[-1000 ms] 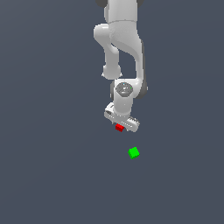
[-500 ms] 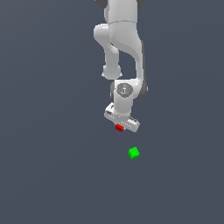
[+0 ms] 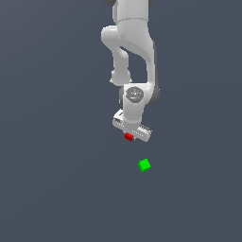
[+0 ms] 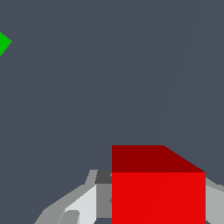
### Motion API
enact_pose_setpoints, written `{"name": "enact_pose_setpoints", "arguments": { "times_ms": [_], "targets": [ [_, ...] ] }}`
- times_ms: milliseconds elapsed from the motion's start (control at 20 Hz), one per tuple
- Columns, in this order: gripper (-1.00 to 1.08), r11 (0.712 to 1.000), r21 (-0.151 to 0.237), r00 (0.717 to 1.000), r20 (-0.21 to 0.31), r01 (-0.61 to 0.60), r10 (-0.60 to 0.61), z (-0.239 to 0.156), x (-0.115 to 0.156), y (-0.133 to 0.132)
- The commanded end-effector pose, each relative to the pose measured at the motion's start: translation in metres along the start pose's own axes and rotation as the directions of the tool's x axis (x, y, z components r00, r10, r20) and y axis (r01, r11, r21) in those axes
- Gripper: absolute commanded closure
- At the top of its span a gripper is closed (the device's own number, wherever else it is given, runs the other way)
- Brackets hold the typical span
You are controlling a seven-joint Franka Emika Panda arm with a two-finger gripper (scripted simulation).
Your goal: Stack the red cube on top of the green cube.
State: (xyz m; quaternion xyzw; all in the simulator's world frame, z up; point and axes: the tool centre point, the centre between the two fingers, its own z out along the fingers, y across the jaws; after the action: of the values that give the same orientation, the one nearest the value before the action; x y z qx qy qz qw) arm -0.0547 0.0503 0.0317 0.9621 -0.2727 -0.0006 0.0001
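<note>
The red cube (image 3: pixel 128 137) sits between the fingers of my white gripper (image 3: pixel 131 135), just under the hand, in the middle of the exterior view. In the wrist view the red cube (image 4: pixel 158 192) fills the space between the two fingers (image 4: pixel 83 203), whose pads appear to touch its sides, so the gripper looks shut on it. The green cube (image 3: pixel 144 165) lies apart on the grey floor, a short way nearer the camera and toward the exterior view's right. It also shows at the edge of the wrist view (image 4: pixel 3 43).
The white arm (image 3: pixel 134 52) rises from the gripper to the top of the exterior view. The floor (image 3: pixel 56 165) is plain dark grey, with no other objects in view.
</note>
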Motion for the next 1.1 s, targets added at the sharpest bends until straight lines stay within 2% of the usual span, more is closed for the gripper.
{"name": "enact_pose_setpoints", "arguments": {
  "times_ms": [0,550,1050],
  "targets": [
    [1.08,1.000,0.001,1.000,-0.001,0.000,0.000,-0.010,0.000,0.000],
    [1.08,1.000,0.001,1.000,-0.001,-0.001,0.001,-0.074,0.000,0.001],
    [1.08,1.000,0.001,1.000,-0.002,-0.001,0.001,-0.084,0.001,-0.001]
  ]
}}
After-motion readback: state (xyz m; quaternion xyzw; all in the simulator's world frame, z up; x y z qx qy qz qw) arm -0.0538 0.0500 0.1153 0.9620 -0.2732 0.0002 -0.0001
